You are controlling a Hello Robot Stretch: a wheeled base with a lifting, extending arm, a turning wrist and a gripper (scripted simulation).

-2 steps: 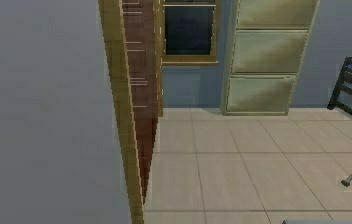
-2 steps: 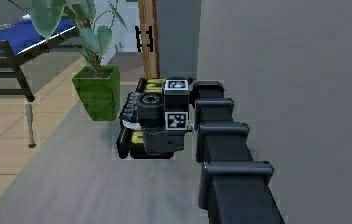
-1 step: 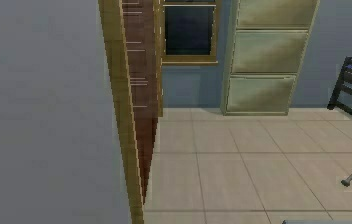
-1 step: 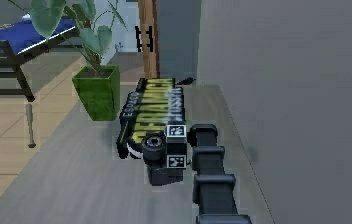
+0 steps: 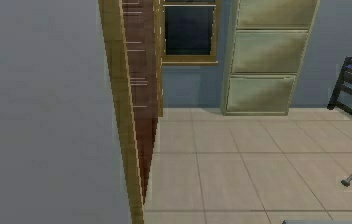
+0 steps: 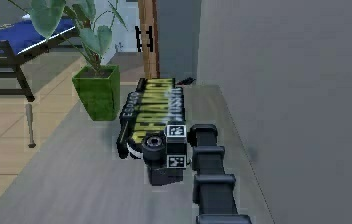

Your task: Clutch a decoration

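Note:
In the arm side view the arm's dark bar (image 6: 216, 185) rises from the bottom edge, and its two white marked squares (image 6: 175, 145) stand at its far end. Left of them is the gripper (image 6: 134, 148), low over a grey surface (image 6: 84, 175). A dark, flat, oblong thing with yellow-green print (image 6: 156, 105) lies on that surface right at and behind the gripper's far end. I cannot tell whether the gripper holds anything, or whether it touches the printed thing.
A leafy plant in a green square pot (image 6: 96, 90) stands at the grey surface's far left corner, and beyond it is a blue-topped dark frame (image 6: 24, 45). A wooden door edge (image 5: 134, 100) and grey wall (image 5: 44, 110) lie close ahead. Pale drawers (image 5: 269, 55) and tiled floor (image 5: 244, 160) are farther on.

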